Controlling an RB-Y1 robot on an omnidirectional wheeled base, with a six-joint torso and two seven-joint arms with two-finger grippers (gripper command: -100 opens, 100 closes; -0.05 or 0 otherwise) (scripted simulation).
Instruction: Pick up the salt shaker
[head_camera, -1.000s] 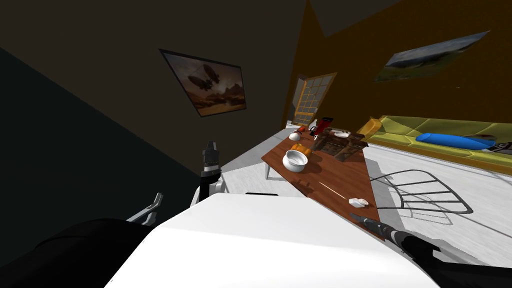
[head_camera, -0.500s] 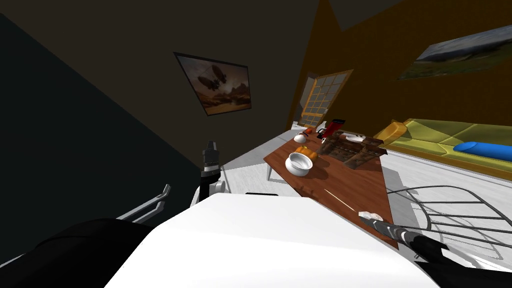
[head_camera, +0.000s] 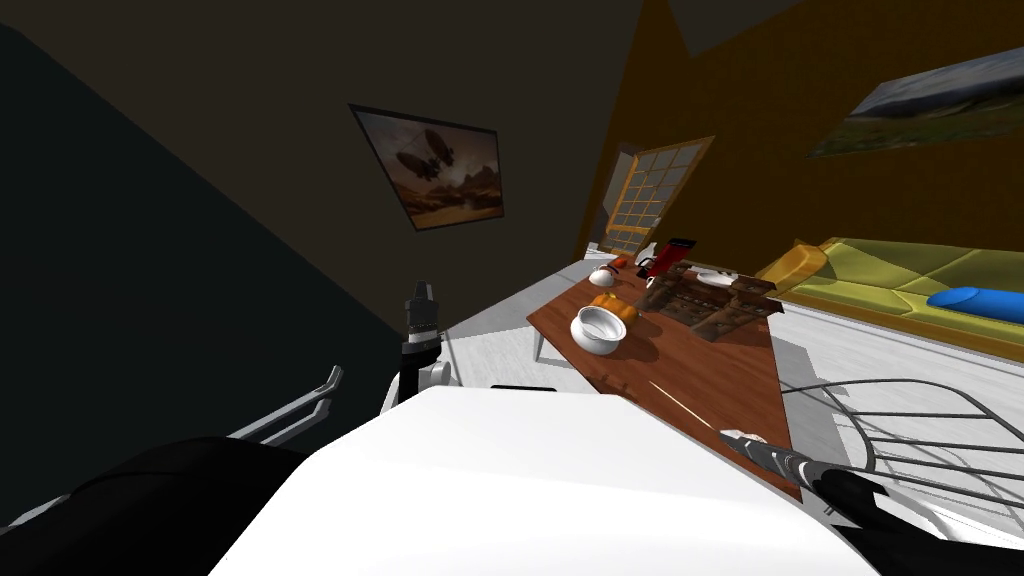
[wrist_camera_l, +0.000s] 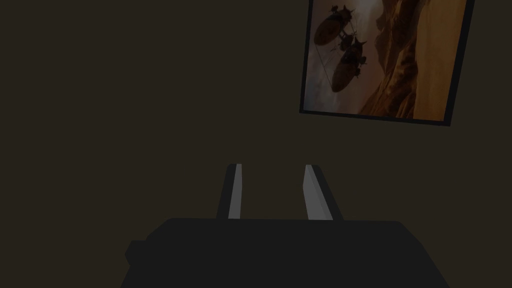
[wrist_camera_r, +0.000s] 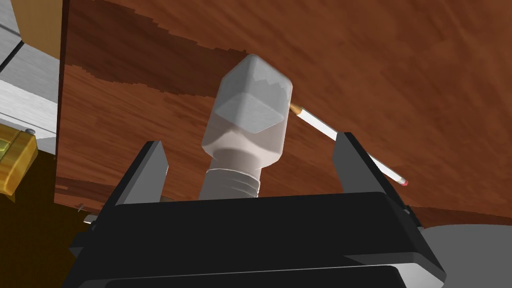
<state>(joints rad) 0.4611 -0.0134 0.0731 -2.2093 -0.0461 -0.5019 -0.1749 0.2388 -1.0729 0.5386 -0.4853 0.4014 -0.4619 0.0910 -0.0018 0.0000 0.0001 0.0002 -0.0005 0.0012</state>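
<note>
On the table (wrist_camera_r: 400, 60), salt shaker (wrist_camera_r: 247, 125) (lying sideways) within spread right claw (wrist_camera_r: 248, 140).

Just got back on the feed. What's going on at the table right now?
The right gripper is at the near end of the wooden table, lined up on the white salt shaker. Its fingers stand open on either side of the shaker without touching it, so nothing is grasped yet. A pencil lies on the table just beyond the shaker. The left gripper is off to the left, away from the table.
</note>
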